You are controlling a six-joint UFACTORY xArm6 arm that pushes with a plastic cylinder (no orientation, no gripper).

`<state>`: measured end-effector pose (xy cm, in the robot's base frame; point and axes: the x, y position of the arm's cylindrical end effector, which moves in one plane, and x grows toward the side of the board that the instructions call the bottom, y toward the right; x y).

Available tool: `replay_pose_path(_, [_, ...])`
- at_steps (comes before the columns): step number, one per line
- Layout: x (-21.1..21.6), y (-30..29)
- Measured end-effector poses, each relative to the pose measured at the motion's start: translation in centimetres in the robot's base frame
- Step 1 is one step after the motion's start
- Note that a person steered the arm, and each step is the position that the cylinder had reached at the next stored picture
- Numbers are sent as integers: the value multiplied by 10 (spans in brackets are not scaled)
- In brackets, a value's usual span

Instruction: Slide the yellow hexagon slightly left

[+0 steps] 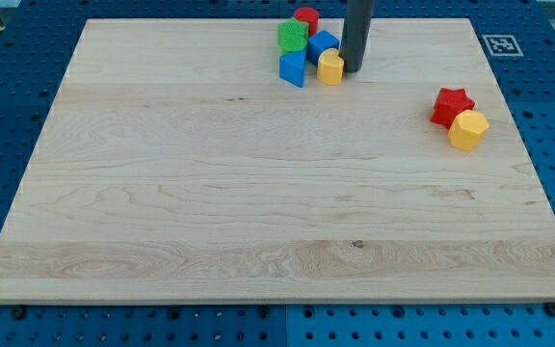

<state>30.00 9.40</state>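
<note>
The yellow hexagon (468, 129) lies near the board's right edge. It touches a red star (451, 106) just above and to its left. My dark rod comes down from the view's top. My tip (353, 69) rests on the board at the top centre, far to the upper left of the hexagon. The tip is right against the right side of a second, rounded yellow block (330, 68); I cannot tell whether they touch.
Beside the rounded yellow block is a tight cluster: a blue block (293, 67) on its left, a blue cube (322, 44), a green block (292, 37) and a red cylinder (305, 17) above. The wooden board (258, 212) lies on a blue perforated table.
</note>
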Motion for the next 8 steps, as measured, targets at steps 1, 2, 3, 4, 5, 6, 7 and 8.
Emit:
replay_pose_path(1, [0, -3])
replay_pose_path(2, [0, 8])
replay_pose_path(3, [-10, 58])
replay_pose_path(4, [-11, 109])
replay_pose_path(5, [5, 170])
replay_pose_path(6, [53, 222])
replay_pose_path(7, [112, 225])
replay_pose_path(8, [112, 225])
